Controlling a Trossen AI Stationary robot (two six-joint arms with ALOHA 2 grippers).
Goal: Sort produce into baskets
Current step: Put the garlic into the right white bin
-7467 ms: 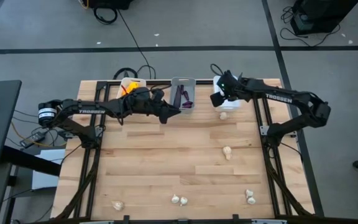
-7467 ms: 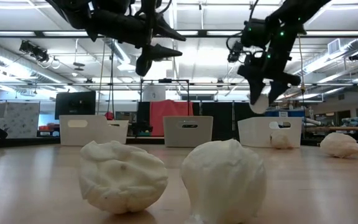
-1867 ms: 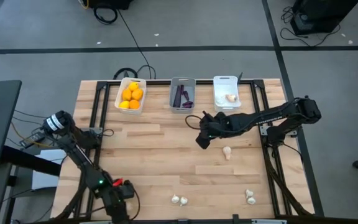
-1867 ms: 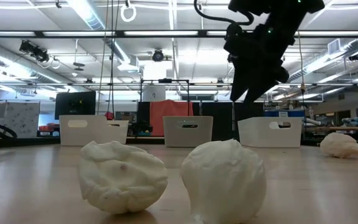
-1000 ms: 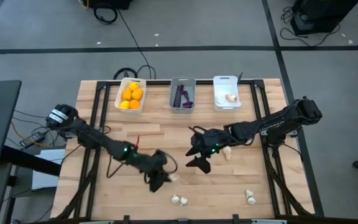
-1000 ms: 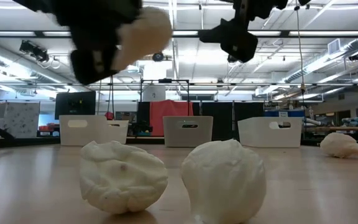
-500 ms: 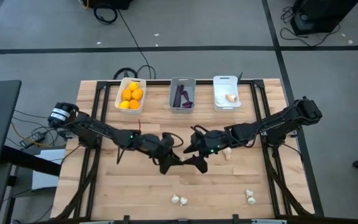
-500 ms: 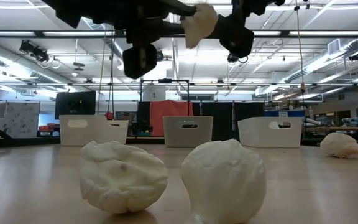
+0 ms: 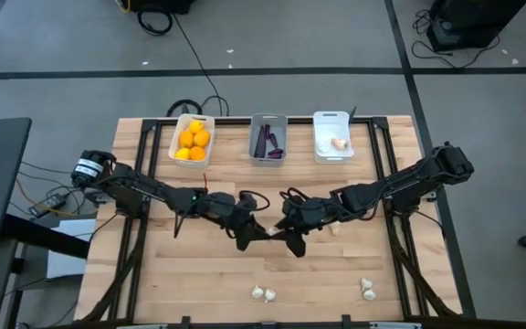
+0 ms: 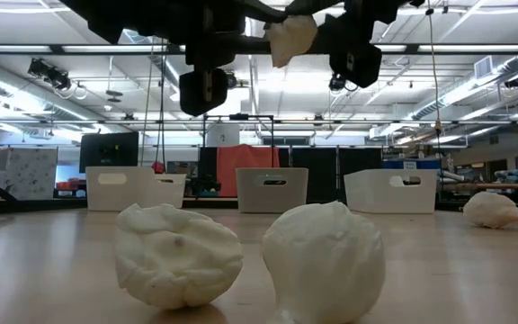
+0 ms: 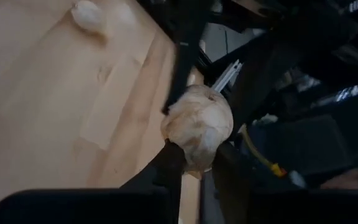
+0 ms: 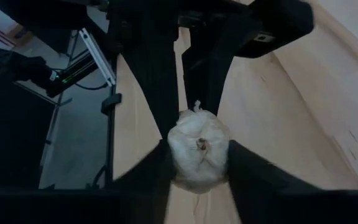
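Garlic bulb (image 12: 197, 149) sits clamped between both arms' jaws at once, above mid-table.

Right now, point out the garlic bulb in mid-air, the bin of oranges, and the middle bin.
garlic bulb (image 12: 197, 149), right wrist view, front face.
bin of oranges (image 9: 177, 137), high view, left rim.
middle bin (image 9: 268, 117), high view, far rim.

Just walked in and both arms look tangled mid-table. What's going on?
It's a handover above the table's middle. The left gripper holds a garlic bulb, and the right gripper has its fingers on either side of the same bulb. The oranges, the purple pieces and one garlic sit in the three bins; more garlic lies loose on the table.
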